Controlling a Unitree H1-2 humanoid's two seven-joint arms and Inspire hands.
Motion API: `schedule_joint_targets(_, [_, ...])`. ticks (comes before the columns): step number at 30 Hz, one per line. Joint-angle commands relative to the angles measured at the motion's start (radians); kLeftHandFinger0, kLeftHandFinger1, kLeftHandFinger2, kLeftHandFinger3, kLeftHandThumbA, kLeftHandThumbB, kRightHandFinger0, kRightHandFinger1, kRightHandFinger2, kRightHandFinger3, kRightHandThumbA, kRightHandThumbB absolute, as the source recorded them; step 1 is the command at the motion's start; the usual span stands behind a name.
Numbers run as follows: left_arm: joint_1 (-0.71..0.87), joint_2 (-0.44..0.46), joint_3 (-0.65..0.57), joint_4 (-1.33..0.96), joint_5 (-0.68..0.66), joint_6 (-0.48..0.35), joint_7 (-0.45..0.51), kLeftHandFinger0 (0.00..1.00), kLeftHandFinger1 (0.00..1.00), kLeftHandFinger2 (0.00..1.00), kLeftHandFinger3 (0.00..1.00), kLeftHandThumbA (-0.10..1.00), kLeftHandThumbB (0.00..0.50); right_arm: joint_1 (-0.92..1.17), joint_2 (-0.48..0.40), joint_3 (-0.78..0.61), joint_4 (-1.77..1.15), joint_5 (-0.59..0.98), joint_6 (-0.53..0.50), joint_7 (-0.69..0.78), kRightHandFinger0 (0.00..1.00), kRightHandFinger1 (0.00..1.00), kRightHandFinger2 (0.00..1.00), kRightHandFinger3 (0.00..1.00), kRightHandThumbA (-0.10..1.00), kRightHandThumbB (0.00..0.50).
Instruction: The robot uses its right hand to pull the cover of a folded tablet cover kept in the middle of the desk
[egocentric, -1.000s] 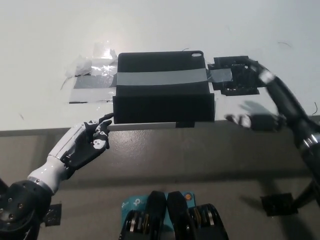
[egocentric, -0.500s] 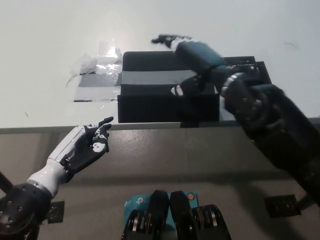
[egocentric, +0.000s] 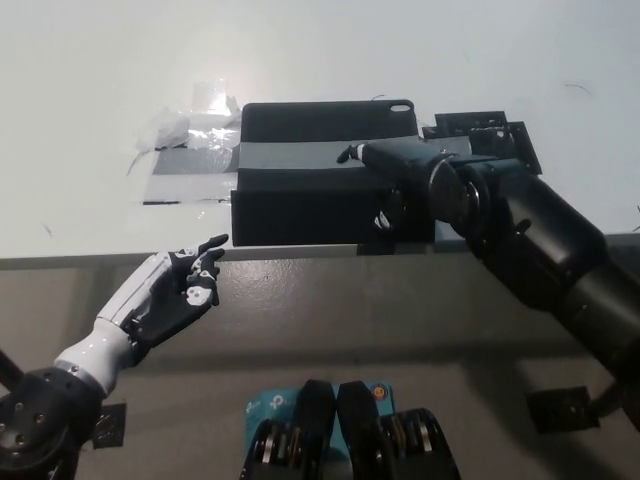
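While the right hand (egocentric: 400, 165) lies over the right end of the tablet cover (egocentric: 325, 175), it should hook the flap's edge firmly before drawing it back, keeping the pull low and level. Whether its fingers grip the cover I cannot tell. That cover sits mid-desk (egocentric: 90, 70), taped down by a grey strip (egocentric: 290, 155). Below the desk edge, the left hand (egocentric: 170, 295) rests idle, fingers spread.
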Motion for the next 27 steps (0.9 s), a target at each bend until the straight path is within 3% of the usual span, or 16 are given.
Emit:
schedule_joint_targets(1, [-0.025,0.016,0.004,-0.037,-0.003,-0.002,-0.016,1.0,1.0,1.0,1.0,0.64,0.209,-0.029,0.015,0.013,-0.026,-0.044,0.034,0.063,1.0,1.0,1.0,1.0,0.7,0.5])
schedule_joint_targets(11, [-0.041,0.023,0.006,-0.04,0.001,0.008,-0.02,1.0,1.0,1.0,1.0,0.63,0.195,0.048,0.017,0.037,-0.262,-0.064,0.207,0.237,1.0,1.0,1.0,1.0,0.63,0.5])
schedule_joint_targets(14, [-0.039,0.025,0.008,-0.04,0.0,0.01,-0.022,1.0,1.0,1.0,1.0,0.63,0.211,0.081,0.001,0.014,-0.336,-0.114,0.208,0.286,1.0,1.0,1.0,1.0,0.64,0.5])
schedule_joint_targets(22, [-0.063,0.024,0.02,-0.038,-0.007,0.011,-0.019,1.0,1.0,1.0,1.0,0.6,0.197,0.164,-0.036,-0.093,-0.477,-0.206,0.208,0.422,1.0,1.0,1.0,1.0,0.57,0.5])
schedule_joint_targets(27, [-0.084,0.031,0.021,-0.029,-0.005,0.008,-0.022,1.0,1.0,1.0,1.0,0.6,0.192,0.221,-0.031,-0.163,-0.522,-0.219,0.208,0.473,1.0,1.0,1.0,1.0,0.61,0.5])
